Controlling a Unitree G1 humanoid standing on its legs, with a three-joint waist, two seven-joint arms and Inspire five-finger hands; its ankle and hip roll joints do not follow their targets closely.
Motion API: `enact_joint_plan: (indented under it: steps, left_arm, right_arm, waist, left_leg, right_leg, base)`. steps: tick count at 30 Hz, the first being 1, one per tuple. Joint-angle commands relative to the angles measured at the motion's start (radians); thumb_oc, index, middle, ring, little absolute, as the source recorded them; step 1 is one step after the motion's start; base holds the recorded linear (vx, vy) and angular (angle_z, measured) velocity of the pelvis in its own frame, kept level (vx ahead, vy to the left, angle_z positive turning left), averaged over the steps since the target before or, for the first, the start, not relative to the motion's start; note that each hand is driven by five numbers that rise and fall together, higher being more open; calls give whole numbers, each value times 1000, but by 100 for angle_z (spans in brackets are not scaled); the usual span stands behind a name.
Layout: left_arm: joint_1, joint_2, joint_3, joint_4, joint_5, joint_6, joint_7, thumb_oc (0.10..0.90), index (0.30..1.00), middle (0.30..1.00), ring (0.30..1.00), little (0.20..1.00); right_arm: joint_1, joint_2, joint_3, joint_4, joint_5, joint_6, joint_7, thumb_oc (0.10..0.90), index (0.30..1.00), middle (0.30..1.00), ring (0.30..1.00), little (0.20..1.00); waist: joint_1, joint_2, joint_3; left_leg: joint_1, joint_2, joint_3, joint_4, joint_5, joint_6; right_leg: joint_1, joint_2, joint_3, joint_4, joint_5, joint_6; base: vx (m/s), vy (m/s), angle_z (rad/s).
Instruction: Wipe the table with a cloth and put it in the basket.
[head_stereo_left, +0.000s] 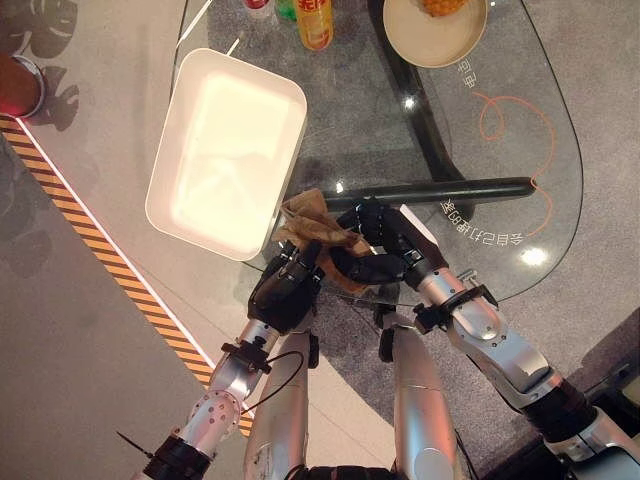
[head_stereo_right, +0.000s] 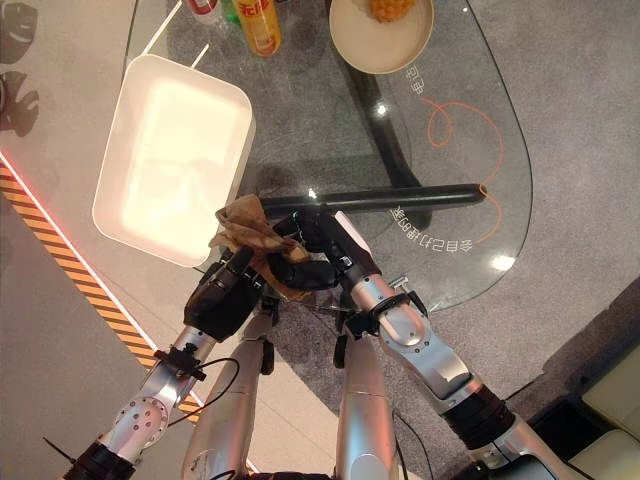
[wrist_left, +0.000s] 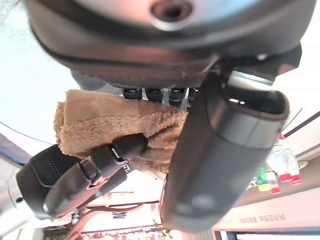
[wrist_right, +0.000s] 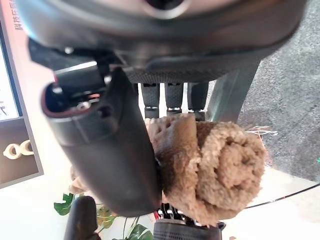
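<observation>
Your right hand clutches the bunched brown cloth with curled fingers, your left hand open around it, at the glass table's near edge, just beside the white basket.

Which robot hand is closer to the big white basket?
Left. The left hand sits just below the white basket's near corner, open around the brown cloth. The right hand is farther off, on the cloth's other side.

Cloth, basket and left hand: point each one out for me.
cloth (head_stereo_left: 312, 222), left eye view, on its bunched brown top.
basket (head_stereo_left: 170, 135), left eye view, on its white left rim.
left hand (head_stereo_left: 285, 290), left eye view, on its dark back.
</observation>
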Motion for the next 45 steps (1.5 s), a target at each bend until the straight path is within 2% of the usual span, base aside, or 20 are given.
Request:
enact_joint_plan:
  steps: [1,2,3,4,5,22,32,33,43,45]
  left_arm:
    - [-10,-34,23,-167,-27,-31,-154,663,782,782,782,763]
    - [-11,-36,25,-168,-27,-32,-146,446,596,596,596,546]
    - [-12,-37,26,-168,-28,-35,-140,375,535,535,535,475]
    - [-12,-37,26,-168,-28,-35,-140,375,535,535,535,475]
    - [-14,-42,28,-163,-34,-41,-135,100,300,300,300,200]
    - [-16,-45,31,-159,55,-35,-114,100,300,300,300,200]
    - [-20,-51,30,-159,56,-45,-103,100,300,300,300,200]
    - [-19,-51,31,-158,56,-47,-104,100,300,300,300,200]
    - [-4,-59,38,-167,70,-45,-98,100,300,300,300,200]
    - [5,-58,41,-174,76,-52,-98,100,300,300,300,200]
  right_arm:
    - [-33,32,48,-113,-14,-55,60,100,300,300,300,200]
    - [-32,33,45,-115,-15,-52,64,100,300,300,300,200]
    - [-32,33,44,-117,-15,-51,66,100,300,300,300,200]
    - [-32,33,44,-117,-15,-51,66,100,300,300,300,200]
    - [-32,35,43,-118,-14,-51,68,100,300,300,300,200]
    - [-28,34,40,-120,-32,-46,81,100,300,300,300,200]
    - [-27,44,38,-112,-49,-46,35,100,300,300,300,200]
    - [-25,45,34,-111,-72,-54,20,800,900,900,900,900]
    - [0,39,-14,-160,-127,-69,-55,800,900,900,900,900]
    - [13,30,-40,-184,-172,-81,-76,800,900,900,900,900]
  waist:
    - [4,-19,-26]
    - [4,-19,-26]
    - [4,-20,-26]
    - [4,-20,-26]
    - [3,-22,-26]
    - [4,-23,-26]
    - [3,-23,-26]
    - [2,-22,-26]
    - [-7,-26,-26]
    - [-11,-26,-26]
  left_leg:
    - [-9,-72,45,102,-120,34]
    - [-9,-71,45,102,-121,34]
    - [-10,-71,46,103,-121,34]
    - [-10,-71,46,103,-121,34]
    - [-10,-71,46,103,-121,34]
    - [-20,-74,37,103,-119,33]
    - [-25,-74,38,105,-119,33]
    - [-26,-74,39,106,-120,33]
    - [-15,-69,48,96,-122,35]
    - [-18,-66,53,95,-122,36]
  right_leg:
    - [30,49,-46,-141,106,13]
    - [29,49,-46,-139,105,13]
    - [28,49,-45,-139,106,13]
    - [28,49,-45,-139,106,13]
    - [28,49,-45,-139,106,13]
    - [19,49,-46,-140,107,13]
    - [14,49,-46,-139,107,14]
    - [12,50,-45,-138,106,14]
    - [19,55,-37,-141,106,16]
    - [14,58,-34,-139,106,18]
  base:
    - [0,0,0]
    - [0,0,0]
    - [0,0,0]
    - [0,0,0]
    - [0,0,0]
    - [0,0,0]
    - [0,0,0]
    - [0,0,0]
    - [0,0,0]
    - [0,0,0]
